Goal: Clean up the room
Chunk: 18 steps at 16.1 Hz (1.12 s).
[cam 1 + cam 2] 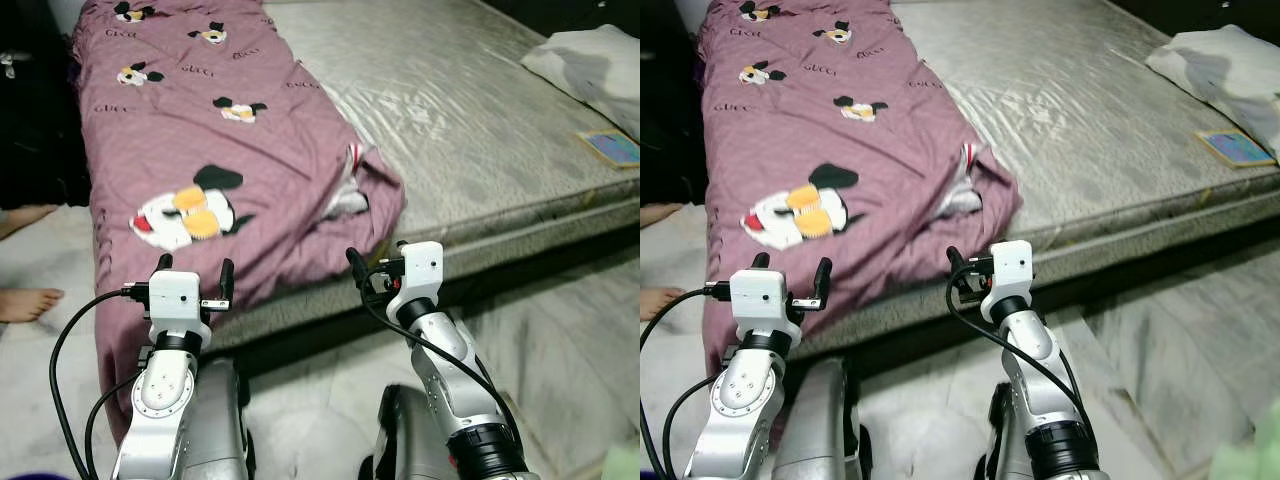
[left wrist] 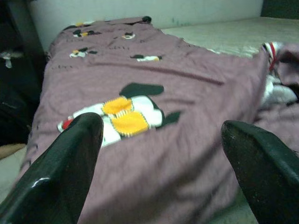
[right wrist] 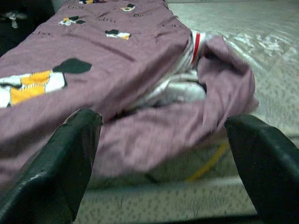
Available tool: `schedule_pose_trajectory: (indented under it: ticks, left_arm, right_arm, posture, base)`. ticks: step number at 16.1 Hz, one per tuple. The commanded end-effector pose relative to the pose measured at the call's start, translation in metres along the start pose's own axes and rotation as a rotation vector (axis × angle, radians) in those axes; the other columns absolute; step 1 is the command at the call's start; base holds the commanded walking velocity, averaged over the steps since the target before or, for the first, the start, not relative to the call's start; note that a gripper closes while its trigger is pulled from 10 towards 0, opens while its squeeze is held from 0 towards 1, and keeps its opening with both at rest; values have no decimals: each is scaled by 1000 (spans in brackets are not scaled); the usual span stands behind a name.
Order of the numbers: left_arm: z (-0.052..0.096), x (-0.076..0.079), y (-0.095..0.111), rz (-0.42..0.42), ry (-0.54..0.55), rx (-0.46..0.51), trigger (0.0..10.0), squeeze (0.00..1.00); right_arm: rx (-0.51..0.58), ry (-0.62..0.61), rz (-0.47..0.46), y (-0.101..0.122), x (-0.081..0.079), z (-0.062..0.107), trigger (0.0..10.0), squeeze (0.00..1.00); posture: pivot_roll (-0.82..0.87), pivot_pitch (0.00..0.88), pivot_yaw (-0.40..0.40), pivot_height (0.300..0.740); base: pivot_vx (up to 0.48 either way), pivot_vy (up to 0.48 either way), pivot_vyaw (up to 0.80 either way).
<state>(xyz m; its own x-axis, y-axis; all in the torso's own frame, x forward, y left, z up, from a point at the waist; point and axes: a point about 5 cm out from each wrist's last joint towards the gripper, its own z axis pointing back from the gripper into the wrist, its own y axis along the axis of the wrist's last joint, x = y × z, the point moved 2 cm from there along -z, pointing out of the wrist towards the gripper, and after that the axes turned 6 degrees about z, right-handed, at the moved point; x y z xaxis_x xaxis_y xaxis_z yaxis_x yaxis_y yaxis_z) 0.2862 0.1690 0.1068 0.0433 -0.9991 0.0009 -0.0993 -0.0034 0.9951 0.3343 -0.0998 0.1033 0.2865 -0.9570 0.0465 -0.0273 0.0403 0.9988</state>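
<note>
A mauve blanket (image 1: 200, 130) printed with cartoon figures covers the left side of a grey mattress (image 1: 470, 110) and hangs over its front edge toward the floor. At its right corner the blanket folds over a white cloth with a red stripe (image 3: 180, 88). My left gripper (image 1: 195, 268) is open, held just short of the hanging blanket, with nothing between its fingers (image 2: 60, 168). My right gripper (image 1: 375, 258) is also open and empty, close in front of the folded corner and the mattress edge.
A white pillow (image 1: 590, 65) lies at the bed's far right, with a flat colourful book (image 1: 610, 148) near it. A person's bare foot (image 1: 25, 302) rests on the floor at the left. Something pale green (image 1: 625, 465) sits at the lower right.
</note>
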Motion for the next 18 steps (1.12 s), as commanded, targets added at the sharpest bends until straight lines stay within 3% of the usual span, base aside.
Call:
schedule_pose_trajectory:
  ticks: [1,5,8,18]
  left_arm:
    - [0,0,-2,3,6,-5,10000,0]
    - [-1,0,-2,9,6,-9,10000,0]
    - [1,4,-1,46,-34,-6,10000,0]
    - [1,7,1,62,-55,3,10000,0]
  right_arm:
    - [-7,4,-2,-2,1,0,10000,0]
    - [1,17,47,0,1,-2,10000,0]
    - [-2,9,24,0,1,-3,10000,0]
    - [-13,-10,22,-3,5,-5,10000,0]
  posture:
    - [72,163,-48,510]
    - [73,153,-48,510]
    - [73,148,-48,510]
    - [75,157,-46,510]
  base:
    - [0,0,0]
    - [0,0,200]
    - [0,0,267]
    - [292,0,0]
